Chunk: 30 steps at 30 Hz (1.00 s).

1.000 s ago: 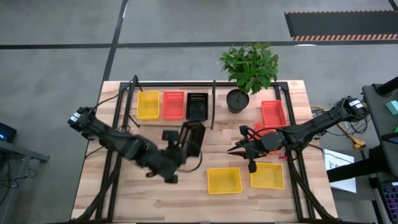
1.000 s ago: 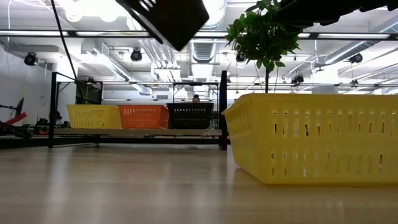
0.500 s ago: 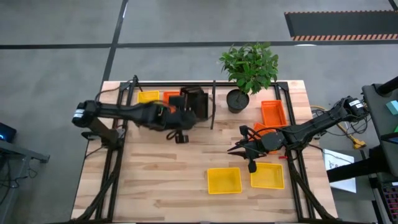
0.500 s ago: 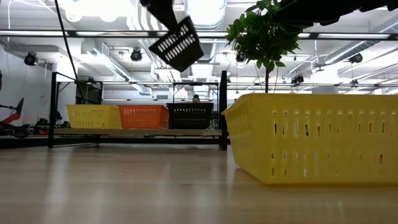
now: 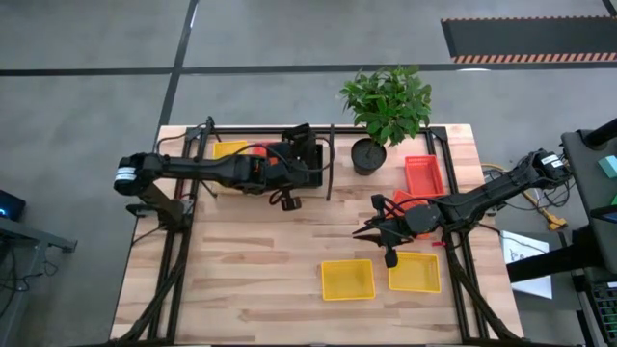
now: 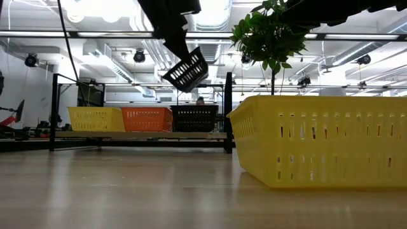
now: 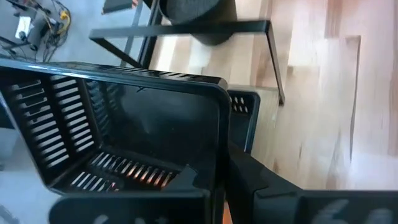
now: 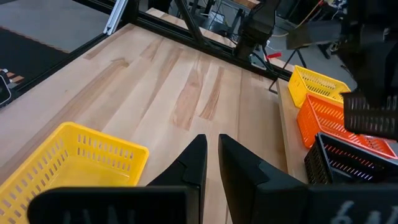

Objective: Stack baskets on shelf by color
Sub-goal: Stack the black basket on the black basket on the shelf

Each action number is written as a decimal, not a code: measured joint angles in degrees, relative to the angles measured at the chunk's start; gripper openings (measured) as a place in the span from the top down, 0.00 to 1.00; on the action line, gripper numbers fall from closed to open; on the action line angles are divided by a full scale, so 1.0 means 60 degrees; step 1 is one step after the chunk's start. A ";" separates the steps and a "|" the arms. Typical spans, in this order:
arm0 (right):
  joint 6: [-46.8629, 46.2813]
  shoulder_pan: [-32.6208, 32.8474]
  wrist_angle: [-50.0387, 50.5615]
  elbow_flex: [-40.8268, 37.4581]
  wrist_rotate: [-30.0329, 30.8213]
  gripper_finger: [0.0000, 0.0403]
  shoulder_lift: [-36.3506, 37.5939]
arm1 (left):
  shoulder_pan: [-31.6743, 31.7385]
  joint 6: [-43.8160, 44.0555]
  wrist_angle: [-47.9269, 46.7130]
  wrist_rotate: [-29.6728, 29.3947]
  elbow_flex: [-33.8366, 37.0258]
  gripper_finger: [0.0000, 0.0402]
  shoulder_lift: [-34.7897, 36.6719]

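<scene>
My left gripper is shut on a black mesh basket and holds it in the air over the shelf. In the low view this basket hangs tilted above the shelf's black basket. A yellow basket and a red-orange basket stand on their bases on the board beside it. My right gripper waits shut over the table's right half, touching nothing. My left gripper pinches one end wall of the black basket, one finger outside the wall and the other inside. It comes slanting down from the table's left. The basket is lifted clear and tilted, its free end lower, above the shelf's black basket.
Two yellow baskets lie near the table's near edge. A red-orange basket lies toward the right edge, and another sits under my right arm. A potted plant stands at the far edge beside the shelf's upright rod.
My left gripper has carried the black basket from above the table's middle toward the far edge, to a spot over the shelf. In the last half second it has sunk lower and shifted slightly right, and the basket has tipped. It has stayed shut on the basket.
</scene>
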<state>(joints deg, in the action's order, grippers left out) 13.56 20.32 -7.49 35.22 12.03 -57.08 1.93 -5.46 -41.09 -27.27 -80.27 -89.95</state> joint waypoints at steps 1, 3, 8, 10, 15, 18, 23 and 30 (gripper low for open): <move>0.0000 -0.0001 0.0000 0.0000 0.0000 0.92 0.0000 | 0.0000 -0.0003 0.0219 0.0001 0.0134 1.00 0.0004; 0.0000 0.0002 0.0000 0.0000 0.0000 0.92 0.0000 | 0.0000 0.0007 0.0424 0.0061 0.0386 1.00 0.0007; -0.0007 0.0000 0.0000 0.0000 0.0000 0.92 0.0000 | 0.0000 0.0082 0.1115 0.0103 0.0956 1.00 0.0007; -0.0004 0.0003 0.0000 0.0000 0.0000 0.92 0.0000 | -0.0001 0.0099 0.1138 0.0106 0.1031 1.00 -0.0013; -0.0007 -0.0001 0.0014 0.0000 0.0003 0.92 0.0000 | 0.0000 0.0096 0.1268 0.0117 0.1133 1.00 -0.0174; -0.0007 0.0001 0.0051 0.0000 0.0001 0.92 0.0000 | 0.0000 0.0096 0.1374 0.0110 0.1111 1.00 -0.0249; -0.0011 0.0003 0.0055 0.0000 0.0000 0.92 0.0000 | 0.0000 0.0069 0.1440 0.0110 0.1118 1.00 -0.0353; -0.0011 0.0003 0.0066 0.0000 0.0000 0.92 0.0000 | 0.0000 0.0015 0.1515 0.0107 0.1158 0.97 -0.0353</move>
<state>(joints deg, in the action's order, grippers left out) 13.50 20.34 -7.09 35.22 12.03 -57.08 1.93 -5.37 -32.00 -26.63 -73.32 -92.07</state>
